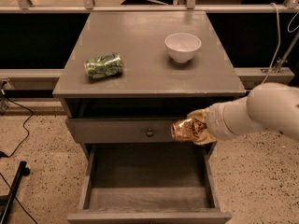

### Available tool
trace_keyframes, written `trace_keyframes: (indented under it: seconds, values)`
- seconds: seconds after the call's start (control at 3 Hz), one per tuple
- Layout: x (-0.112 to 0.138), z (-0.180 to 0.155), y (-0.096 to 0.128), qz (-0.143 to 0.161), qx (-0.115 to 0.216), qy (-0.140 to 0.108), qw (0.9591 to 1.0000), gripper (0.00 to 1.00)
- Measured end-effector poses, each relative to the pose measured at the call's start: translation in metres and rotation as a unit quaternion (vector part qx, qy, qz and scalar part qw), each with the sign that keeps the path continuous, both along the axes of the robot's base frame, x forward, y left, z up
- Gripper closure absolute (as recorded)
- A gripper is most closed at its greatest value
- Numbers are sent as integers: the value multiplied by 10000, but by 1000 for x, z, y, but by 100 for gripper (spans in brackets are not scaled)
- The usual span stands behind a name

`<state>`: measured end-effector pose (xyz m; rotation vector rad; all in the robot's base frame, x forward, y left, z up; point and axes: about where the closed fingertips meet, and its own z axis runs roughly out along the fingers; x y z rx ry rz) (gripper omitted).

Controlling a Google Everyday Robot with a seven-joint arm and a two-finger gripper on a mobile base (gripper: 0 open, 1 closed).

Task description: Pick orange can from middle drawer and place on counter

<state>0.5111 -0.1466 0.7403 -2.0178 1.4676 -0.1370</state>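
Camera view looks down on the counter (140,73), a grey painted top with a dull sheen. Left of the counter and lower, a black cable (19,133) trails over the speckled floor (46,171). On the counter's left half a green can (103,66) lies on its side. On its right half, toward the back, stands a white bowl (182,46). Below the counter's front edge the middle drawer (147,199) is pulled open (bare plank floor showing). Under the counter's right front corner the orange can (182,129) hangs above that drawer, clamped sideways between the fingers of the gripper (195,125). The white arm (266,110) reaches in from the counter's right, where a white cable (276,36) hangs near the metal rail (252,8) running behind the counter.
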Motion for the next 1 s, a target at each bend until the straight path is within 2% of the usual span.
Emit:
trace_keyframes:
  seconds: [0.33, 0.67, 1.0]
  values:
    - [21, 66, 6, 147, -370, -337, 9986, 100]
    - [62, 136, 16, 257, -695, -514, 9959, 100]
    - [98, 176, 32, 257, -743, -541, 9954, 100]
